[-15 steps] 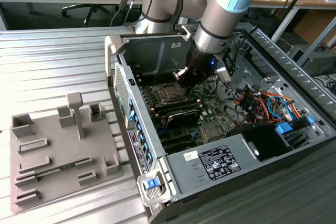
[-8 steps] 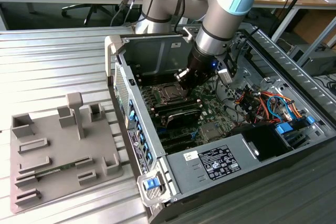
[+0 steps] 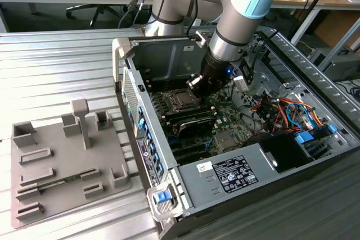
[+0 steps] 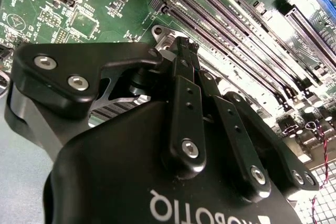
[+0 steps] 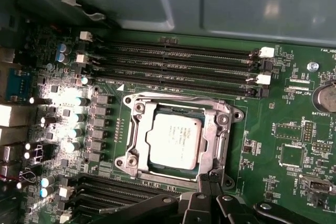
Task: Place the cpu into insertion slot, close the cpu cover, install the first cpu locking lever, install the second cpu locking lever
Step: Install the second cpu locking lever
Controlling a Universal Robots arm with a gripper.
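Silver-grey, one cpu (image 5: 175, 141) sits in one insertion slot (image 5: 137, 129), one cpu cover (image 5: 212, 129) seemingly down; one end effector (image 5: 210, 178), fingers pinched together, touches its rim.

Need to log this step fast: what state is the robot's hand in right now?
Hand: fingers shut together, nothing visibly held, tips at the edge of the cpu cover lying over the cpu.

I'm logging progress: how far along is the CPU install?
Done: the cpu sits in the insertion slot, and the cpu cover looks folded down around it. In hand: the gripper is at the socket's edge, holding nothing visible. Left: whether either locking lever is latched cannot be told.
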